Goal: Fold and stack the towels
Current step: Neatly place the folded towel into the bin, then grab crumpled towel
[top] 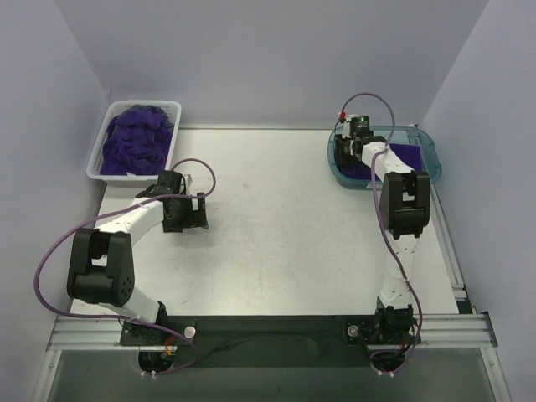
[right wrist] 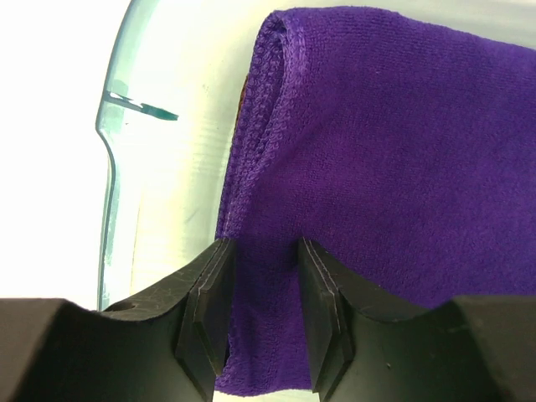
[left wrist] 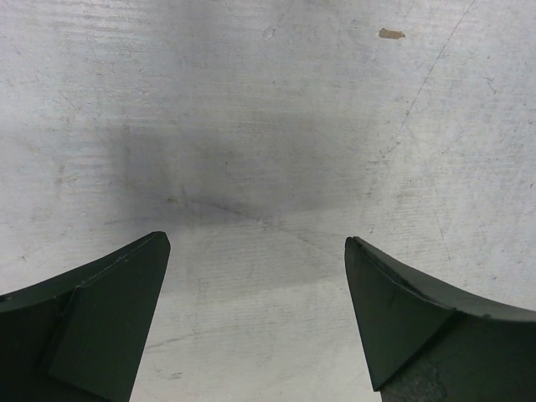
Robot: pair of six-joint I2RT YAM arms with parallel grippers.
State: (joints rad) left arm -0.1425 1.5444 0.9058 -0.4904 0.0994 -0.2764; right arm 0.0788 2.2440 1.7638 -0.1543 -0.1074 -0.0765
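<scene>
Top external view: the right arm reaches out to the teal tray (top: 429,144) at the far right corner of the desk (top: 285,243). A folded purple towel (top: 408,156) lies in that tray. More purple towels (top: 134,138) sit in a messy heap in the white basket (top: 94,170) at the far left corner.

In the right wrist view, the right fingers (right wrist: 264,247) are close together, with the thick edge of the folded towel between them. They look like they are letting go of it. The towel lies flat on the tray floor, just beside the tray wall.

In the left wrist view, the left fingers (left wrist: 257,241) are spread wide and hold nothing. Only bare desk shows under them. This arm hangs over the desk, near the basket.

I think this is the stacking step: one folded towel is being put in the tray. The next move should be for the right fingers to finish letting go and lift straight up, so the fold does not get dragged open. The heap in the basket is not folded yet, so a lot of the job is left.

I can see no brand, label or writing anywhere.
</scene>
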